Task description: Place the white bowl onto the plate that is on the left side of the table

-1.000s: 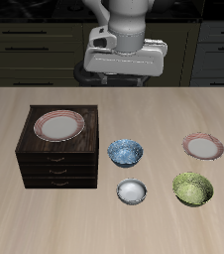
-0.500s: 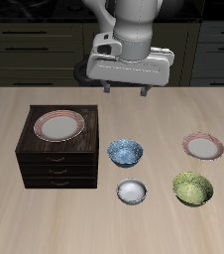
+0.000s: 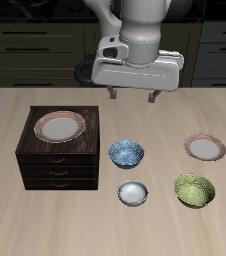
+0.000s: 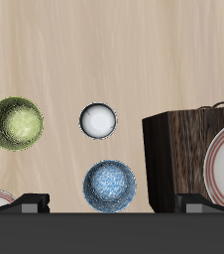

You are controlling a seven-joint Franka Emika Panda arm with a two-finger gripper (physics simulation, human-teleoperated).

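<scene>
Gripper (image 3: 133,95) lowered; glossy round white bowl (image 3: 133,192) untouched.

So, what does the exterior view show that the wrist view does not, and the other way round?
Only the exterior view shows the arm, the dark cupboards behind the table, the drawer fronts of the wooden cabinet and the whole plate. Only the wrist view shows the gripper from its own side, jaws apart and empty. Both show the white bowl, the blue bowl, the green bowl and the plate on the cabinet.
</scene>
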